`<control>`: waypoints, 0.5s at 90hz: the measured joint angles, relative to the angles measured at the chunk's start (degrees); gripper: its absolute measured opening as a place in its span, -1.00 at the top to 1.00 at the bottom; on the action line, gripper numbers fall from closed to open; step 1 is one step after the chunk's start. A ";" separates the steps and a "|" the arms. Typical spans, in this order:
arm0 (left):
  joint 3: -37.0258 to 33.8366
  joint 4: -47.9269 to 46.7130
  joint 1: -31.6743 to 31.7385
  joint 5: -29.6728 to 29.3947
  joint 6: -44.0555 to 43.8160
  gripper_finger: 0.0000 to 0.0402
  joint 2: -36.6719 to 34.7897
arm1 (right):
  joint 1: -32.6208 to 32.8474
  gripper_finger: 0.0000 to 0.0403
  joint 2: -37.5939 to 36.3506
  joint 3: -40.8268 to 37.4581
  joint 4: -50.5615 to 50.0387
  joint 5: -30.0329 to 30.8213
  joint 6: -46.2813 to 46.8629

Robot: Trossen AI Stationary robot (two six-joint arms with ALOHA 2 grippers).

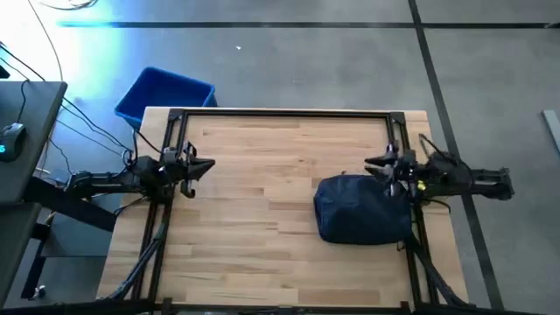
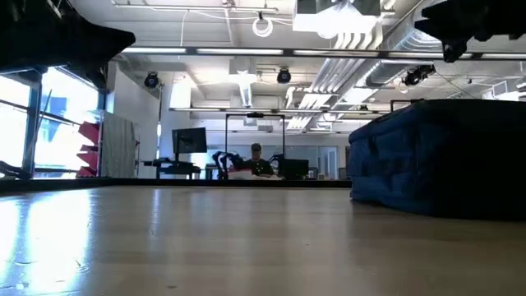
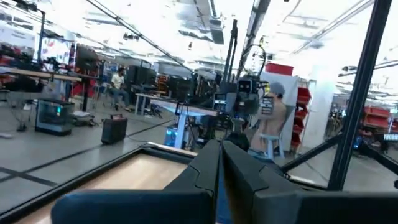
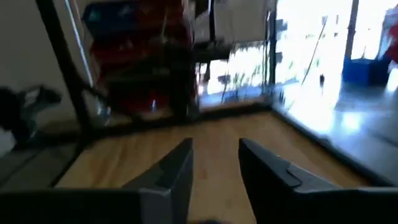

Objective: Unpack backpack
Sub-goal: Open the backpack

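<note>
The backpack (image 1: 363,208) lies on the wooden table (image 1: 262,201) at about four o'clock from the table's middle in the high view, close to the right-hand frame rail. It is a rounded heap of dark navy fabric, resting flat and closed-looking from above. In the low view the backpack (image 2: 440,156) fills the three o'clock side, its seamed side wall facing the camera and its base on the boards.

The right hand (image 1: 381,164) hangs at about three o'clock of the table, just at the backpack's twelve o'clock edge, near its upper right corner. Whether it touches the fabric cannot be told. In the right wrist view the right hand (image 4: 214,158) has its two dark fingers (image 4: 174,171) spread, with bare wood showing through the gap and nothing between them.

The left hand (image 1: 203,166) waits at about nine o'clock of the table, well apart from the backpack, over bare boards beside the left frame rail. In the left wrist view the left hand (image 3: 221,163) shows its fingers (image 3: 202,171) pressed together, holding nothing.

A bright blue bin (image 1: 164,94) stands on the floor beyond the table's eleven o'clock corner. At a desk far back in the room, a person (image 2: 257,160) sits in the low view.
</note>
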 joint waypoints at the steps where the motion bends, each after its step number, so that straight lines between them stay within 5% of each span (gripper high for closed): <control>1: 0.00 -0.05 0.00 0.01 -0.14 1.00 0.00 | 0.15 0.34 0.97 0.81 -1.52 -0.01 0.22; 24: 0.00 -2.09 -0.02 0.06 -3.05 1.00 0.49 | 5.98 -0.14 26.69 11.76 -18.16 -2.93 2.69; 45: 0.00 -2.04 -0.02 0.03 -6.48 1.00 0.63 | 15.98 -0.27 48.03 23.82 -23.68 -9.43 1.93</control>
